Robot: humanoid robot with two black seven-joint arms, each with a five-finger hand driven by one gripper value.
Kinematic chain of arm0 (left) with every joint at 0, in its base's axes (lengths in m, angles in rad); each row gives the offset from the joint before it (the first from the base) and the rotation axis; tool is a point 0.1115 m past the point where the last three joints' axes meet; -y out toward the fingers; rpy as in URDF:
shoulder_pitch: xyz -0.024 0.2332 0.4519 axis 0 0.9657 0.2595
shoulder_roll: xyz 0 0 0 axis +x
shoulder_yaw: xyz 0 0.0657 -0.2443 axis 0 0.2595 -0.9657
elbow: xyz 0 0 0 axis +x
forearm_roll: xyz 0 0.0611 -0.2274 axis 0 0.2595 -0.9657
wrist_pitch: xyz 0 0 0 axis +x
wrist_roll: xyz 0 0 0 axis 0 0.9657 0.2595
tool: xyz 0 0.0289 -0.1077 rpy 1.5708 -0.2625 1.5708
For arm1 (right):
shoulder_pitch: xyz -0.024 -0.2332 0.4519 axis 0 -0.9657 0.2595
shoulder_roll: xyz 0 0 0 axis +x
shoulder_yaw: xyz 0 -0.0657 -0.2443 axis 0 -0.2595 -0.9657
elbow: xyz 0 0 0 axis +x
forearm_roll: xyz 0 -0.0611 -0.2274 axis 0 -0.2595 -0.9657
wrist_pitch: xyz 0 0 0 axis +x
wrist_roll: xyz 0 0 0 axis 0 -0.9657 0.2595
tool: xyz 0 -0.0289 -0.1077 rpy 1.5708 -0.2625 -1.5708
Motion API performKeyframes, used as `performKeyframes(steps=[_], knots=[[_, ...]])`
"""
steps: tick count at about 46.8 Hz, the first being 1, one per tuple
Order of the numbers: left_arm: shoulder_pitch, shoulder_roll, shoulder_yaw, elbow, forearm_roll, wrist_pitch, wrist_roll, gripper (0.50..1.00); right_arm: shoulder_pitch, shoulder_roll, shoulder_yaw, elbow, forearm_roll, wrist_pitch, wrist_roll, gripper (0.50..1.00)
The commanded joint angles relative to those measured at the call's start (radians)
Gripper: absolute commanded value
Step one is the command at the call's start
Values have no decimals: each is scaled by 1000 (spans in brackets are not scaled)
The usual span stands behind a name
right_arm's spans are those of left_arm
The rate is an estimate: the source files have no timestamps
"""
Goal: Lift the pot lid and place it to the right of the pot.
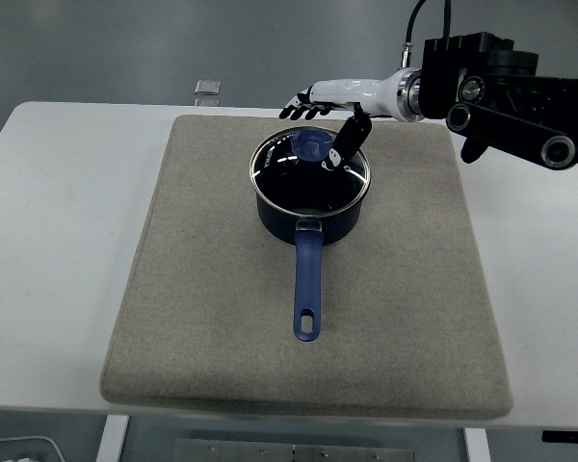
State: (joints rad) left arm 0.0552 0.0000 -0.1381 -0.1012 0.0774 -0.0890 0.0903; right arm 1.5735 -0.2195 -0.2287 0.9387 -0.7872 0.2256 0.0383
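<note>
Blue pot (308, 210) sits on grey mat (308, 279), handle toward near edge, glass lid (311, 169) on it. Right hand (329, 108) above lid's far side, fingers spread, thumb beside blue knob (313, 145), holding nothing.

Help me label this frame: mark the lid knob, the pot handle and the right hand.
lid knob (312, 145), head view, its blue top.
pot handle (307, 284), head view, mid-shaft.
right hand (332, 96), head view, white back of the hand.

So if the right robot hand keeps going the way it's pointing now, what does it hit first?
Most likely the blue knob on the glass pot lid. The right robot hand points leftward with fingers spread and the thumb angled down beside the knob. Depth is unclear, so the fingers could pass behind it.
</note>
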Motion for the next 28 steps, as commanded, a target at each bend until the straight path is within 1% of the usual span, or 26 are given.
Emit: performKeyframes(steps=[1,8,11,14,19,25,28], knots=[[0,0,0,0,-1,0,0,1000,-7,0,-1,-1,-3,-5,0,919],[0,0,0,0,1,0,-1,1000,-20,0,-1,-9,-21,-8,0,913],[0,0,0,0,1,0,0,1000,-18,0,-1,-9,-21,-8,0,901],[0,0,0,0,-1,0,0,1000,-16,0,0,-9,-21,-9,0,866],[0,0,0,0,1,0,0,1000,-15,0,2,-9,-20,-8,0,838],[0,0,0,0,-1,0,0,1000,-13,22,2,-9,-20,-8,0,836],[0,0,0,0,1,0,-1,1000,-13,22,2,-11,-20,-8,0,836]])
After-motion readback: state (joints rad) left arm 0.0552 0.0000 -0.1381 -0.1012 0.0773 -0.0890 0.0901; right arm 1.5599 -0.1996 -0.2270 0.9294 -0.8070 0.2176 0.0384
